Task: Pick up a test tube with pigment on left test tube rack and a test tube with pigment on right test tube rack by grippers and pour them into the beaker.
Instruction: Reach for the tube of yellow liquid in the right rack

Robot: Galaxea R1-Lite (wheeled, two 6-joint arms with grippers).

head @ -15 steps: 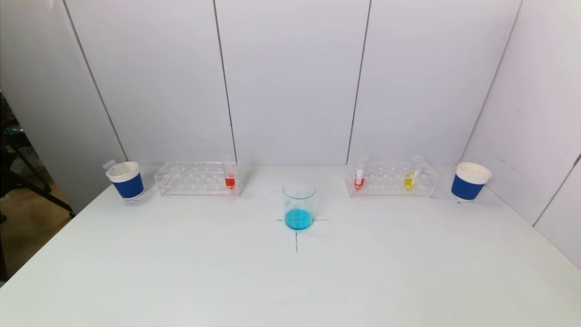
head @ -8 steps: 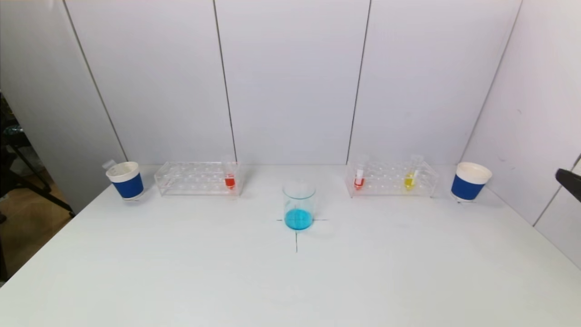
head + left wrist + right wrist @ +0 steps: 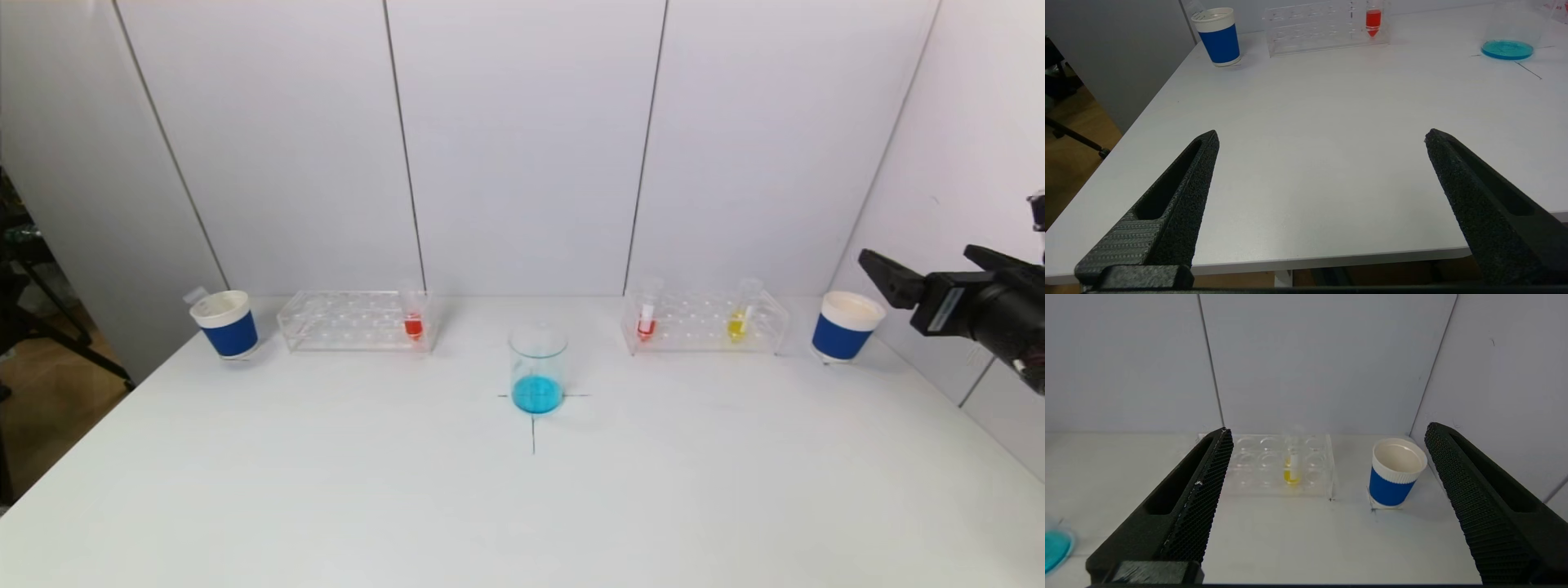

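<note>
Step in hand: the right arm is setting out toward its rack, the left is holding still; nothing is being carried, so I judge the task to be at its very start
Right gripper [image 3: 939, 273]: hanging in the air at the right edge of the table [image 3: 326, 490], above and just outboard of the right blue cup [image 3: 845, 327]; jaws standing wide apart, released, gripping nothing
Left gripper [image 3: 1321, 136]: hovering well above the near left edge of the table, seen only by its own wrist camera; jaws spread fully, empty
Left rack [image 3: 355, 320]: lying at the back left; one tube of red pigment [image 3: 414, 320] standing upright at its inner end, nearest the beaker
Right rack [image 3: 704, 322]: lying at the back right; a red tube [image 3: 646, 320] standing at its inner end and a yellow tube [image 3: 739, 318] nearer its outer end
Beaker [image 3: 538, 367]: standing on the cross mark between the racks, blue liquid filling its lower part
Left blue cup [image 3: 226, 324]: standing outboard of the left rack, well apart from the red tube
Advice, right arm: the yellow tube is lying centred in its wrist view; coming in level with jaws straddling the bare upper glass seems best, while steering wide of the right blue cup
Advice, left arm: crossing the table toward the red pigment tube and gripping above the rack top should be letting it lift straight out
Risk: closing low is likely dragging the light rack; tilting before reaching the beaker is likely spilling pigment
</note>
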